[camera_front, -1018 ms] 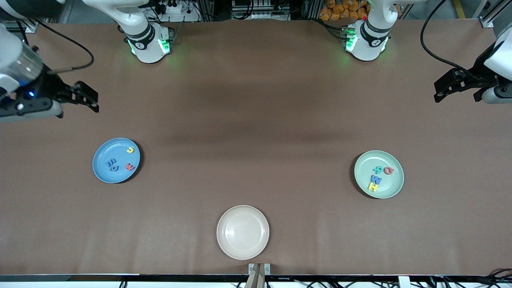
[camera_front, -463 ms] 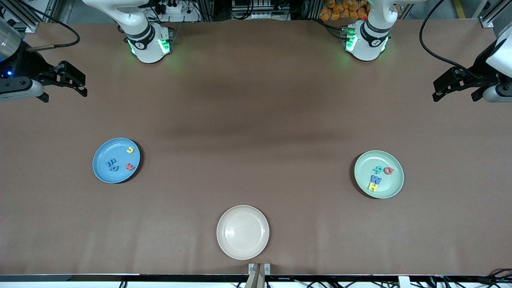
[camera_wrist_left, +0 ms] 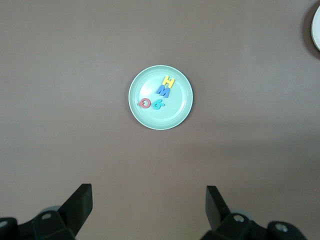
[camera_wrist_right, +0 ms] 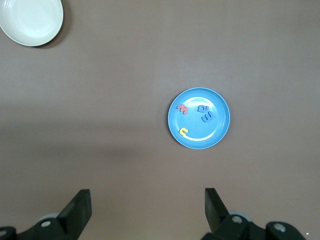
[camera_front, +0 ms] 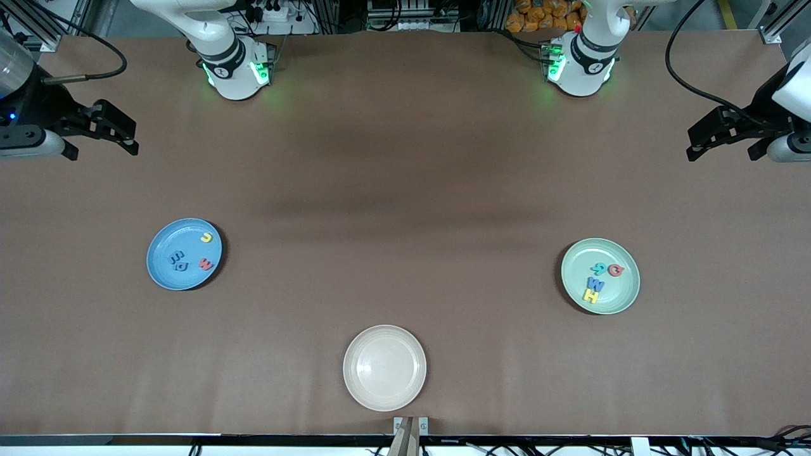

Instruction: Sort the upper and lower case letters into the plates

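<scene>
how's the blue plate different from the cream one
The blue plate holds small letters; the cream plate holds nothing. The blue plate lies toward the right arm's end of the table, while the cream plate sits nearer the front camera, about midway along the table. Both are round, shallow and alike in size.

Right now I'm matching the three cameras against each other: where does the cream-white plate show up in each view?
Front view: cream-white plate sits low in the middle, nearest the camera.
Left wrist view: only a sliver of it shows at the picture's edge.
Right wrist view: it is in a corner, partly cut off.
Shared landmarks: the brown table and the cream-white plate; each wrist view shows a different coloured plate.
</scene>
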